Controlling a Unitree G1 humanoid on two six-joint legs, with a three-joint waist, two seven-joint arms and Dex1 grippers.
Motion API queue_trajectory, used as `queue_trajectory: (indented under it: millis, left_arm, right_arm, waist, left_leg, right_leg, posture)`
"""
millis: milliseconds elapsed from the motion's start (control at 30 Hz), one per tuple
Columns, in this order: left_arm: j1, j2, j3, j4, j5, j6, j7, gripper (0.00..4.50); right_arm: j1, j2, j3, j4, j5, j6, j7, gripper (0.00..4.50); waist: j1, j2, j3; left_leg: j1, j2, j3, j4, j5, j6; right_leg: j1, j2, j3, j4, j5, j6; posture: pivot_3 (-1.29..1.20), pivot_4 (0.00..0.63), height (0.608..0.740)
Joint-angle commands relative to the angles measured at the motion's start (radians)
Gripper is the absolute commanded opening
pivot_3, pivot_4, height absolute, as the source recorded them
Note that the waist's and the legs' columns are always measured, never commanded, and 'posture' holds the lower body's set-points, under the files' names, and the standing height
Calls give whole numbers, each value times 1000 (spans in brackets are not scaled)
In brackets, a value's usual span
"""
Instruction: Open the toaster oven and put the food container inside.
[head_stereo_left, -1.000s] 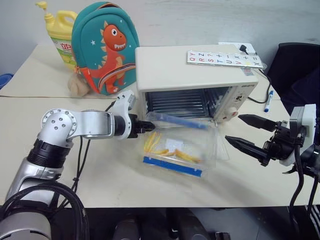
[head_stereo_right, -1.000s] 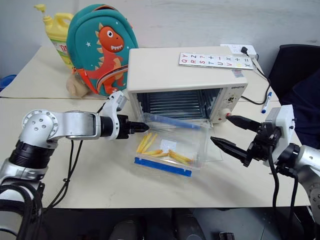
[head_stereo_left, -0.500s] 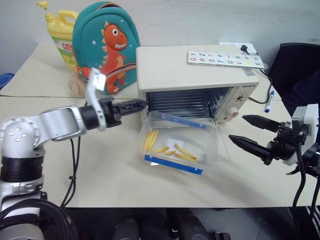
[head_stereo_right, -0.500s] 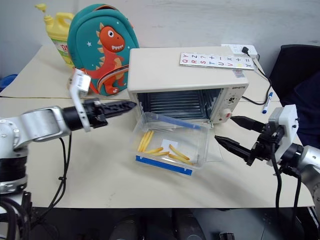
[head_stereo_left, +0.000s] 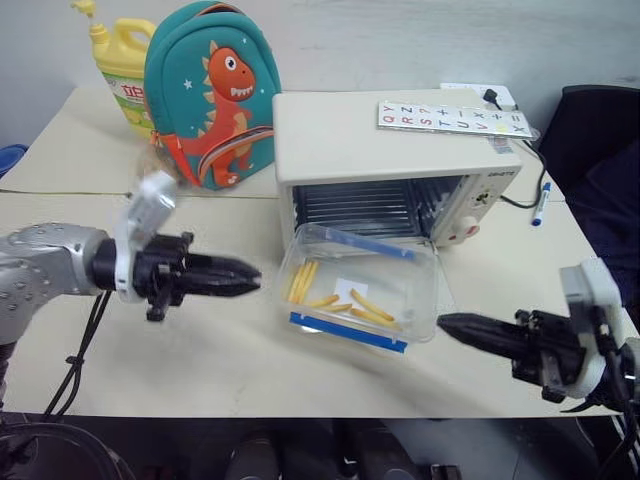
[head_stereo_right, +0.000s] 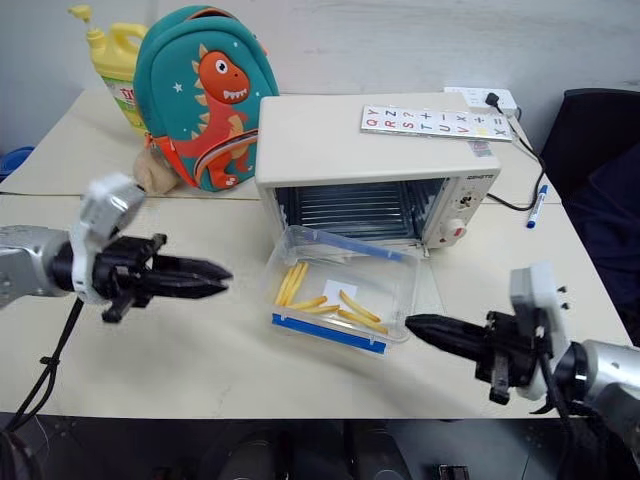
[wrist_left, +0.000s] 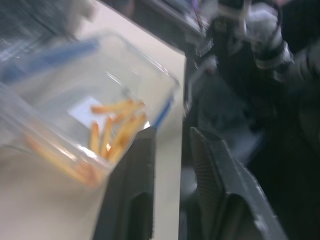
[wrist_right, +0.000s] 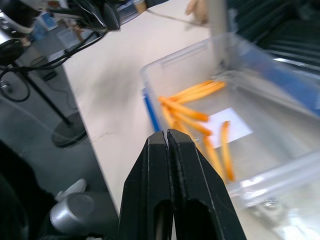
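Nearest to the robot, the right claw (head_stereo_right: 415, 324) hangs low over the front edge of the beige desk (head_stereo_left: 240, 350), its two black fingers pressed fully together and holding nothing; its tip points toward the clear rectangular plastic food container (head_stereo_left: 362, 288) and is just beside the container's near right corner, not touching it. On the other side, the left claw (head_stereo_left: 255, 279) is also empty, with its fingers drawn almost together and only a narrow gap between them in the left wrist view; it points to the right, toward the left side of the container, and a strip of bare desk lies between them. The container lies between the two claws, on the lowered glass door in front of the cream-white boxy toaster oven (head_stereo_left: 385, 140), with a blue clip along its near side, another blue clip along its far side, a small white label and yellow stick-shaped food inside. Its far end is at the mouth of the oven, but most of it is still outside. The oven is open and its wire rack is visible within. A white card with coloured letters (head_stereo_left: 452, 119) lies on top of the oven. Behind, on the left, a teal backpack with an orange dinosaur (head_stereo_left: 210, 90) stands upright, and beside it is a yellow plastic bottle with a pump (head_stereo_left: 118, 75).
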Motion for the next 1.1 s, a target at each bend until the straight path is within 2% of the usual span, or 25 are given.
queue_trajectory:
  millis: [33, 200, 433, 833, 1100]
  left_arm:
    - [4, -1, -87, -28, 200, -149, -97, 23]
    - [4, -90, -115, -18, 285, -183, -78, 23]
    - [-18, -275, -123, -23, 324, -132, 43, 23]
    - [-88, -618, -90, 68, 461, -88, 449, 23]
    - [-125, -678, -44, 130, 497, -107, 501, 23]
  right_arm:
    - [32, 30, 146, 0, -182, -67, -35, 0]
    - [-10, 103, 267, 54, -309, -129, -102, 0]
    - [-150, 174, 331, 104, -395, -134, -217, 0]
    - [-365, 230, 371, 243, -444, -110, -304, 0]
    - [-469, 280, 421, 357, -524, -162, -309, 0]
  waist:
    - [-2, 0, 0]
    - [-10, 0, 0]
    - [-19, 0, 0]
    - [-18, 0, 0]
    - [4, 0, 0]
  left_leg:
    - [0, 0, 0, 0, 0, 0]
    - [-4, 0, 0, 2, -4, 9]
    - [-5, 0, -1, 6, -5, 10]
    - [-6, 0, -2, 13, -5, 10]
    - [-9, -1, -3, 15, -4, 10]
  right_leg:
    - [0, 0, 0, -1, 0, 0]
    - [-1, 0, 0, -2, 1, 2]
    - [-1, 0, 0, 0, 2, 4]
    - [-2, 0, 0, 6, 3, 5]
    - [-3, -1, 0, 6, 4, 6]
  posture:
    - [0, 150, 740]
    - [0, 150, 740]
    - [0, 150, 740]
    - [0, 150, 740]
    - [0, 150, 740]
